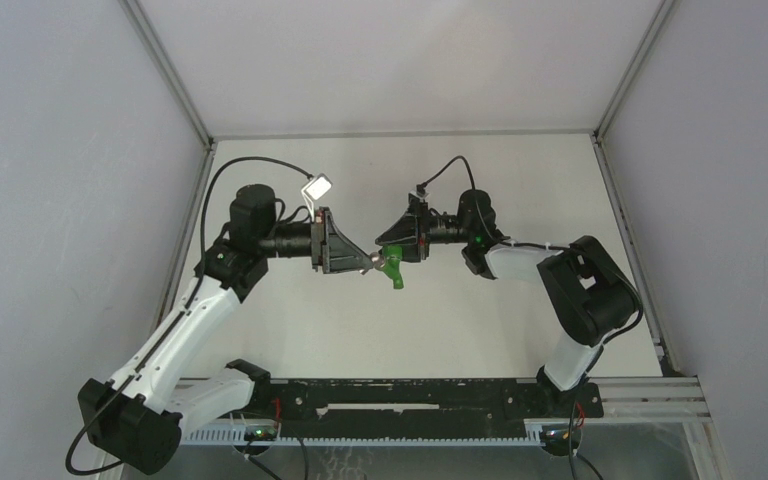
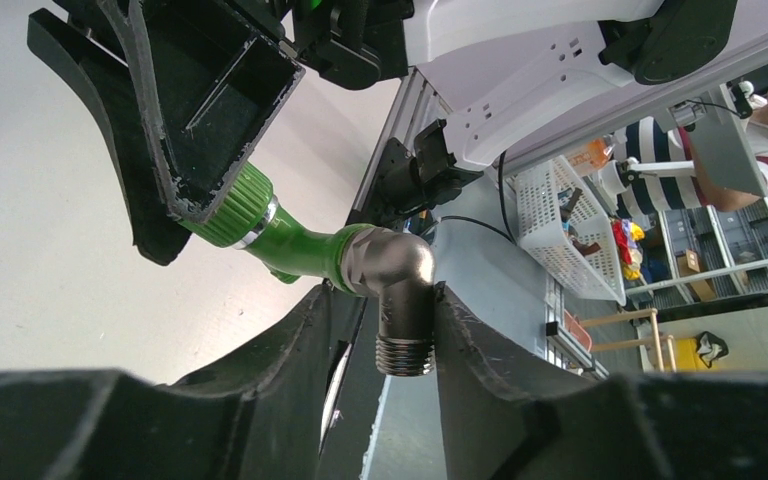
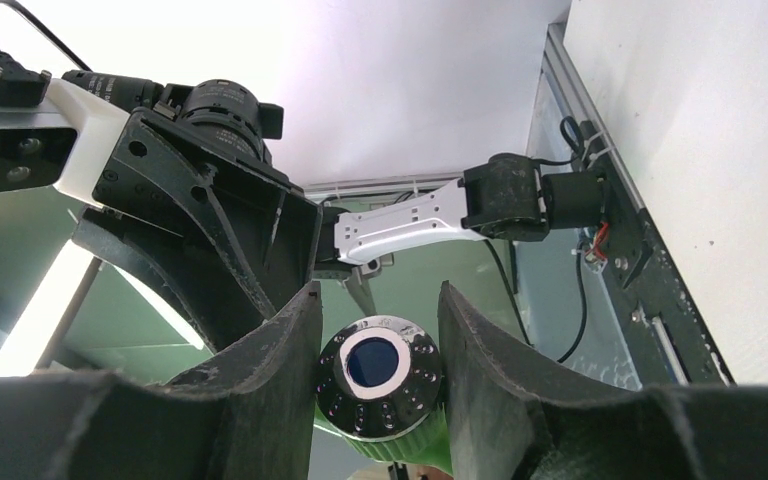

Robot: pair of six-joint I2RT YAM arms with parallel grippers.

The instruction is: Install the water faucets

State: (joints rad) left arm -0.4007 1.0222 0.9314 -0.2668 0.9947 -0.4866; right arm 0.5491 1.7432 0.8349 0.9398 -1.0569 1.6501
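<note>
Bright even light, glare overhead

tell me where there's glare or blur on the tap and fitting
Top external: even light, green tap sharp but tiny. Left wrist: bright glints on the elbow fitting, near fingers dark and soft. Right wrist: background blown white, knob crisp.

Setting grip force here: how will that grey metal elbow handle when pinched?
The metal elbow looks rigid and probably heavy for its size. Its polished, rounded body may slip in a pinch; the threaded end likely grips better.
</note>
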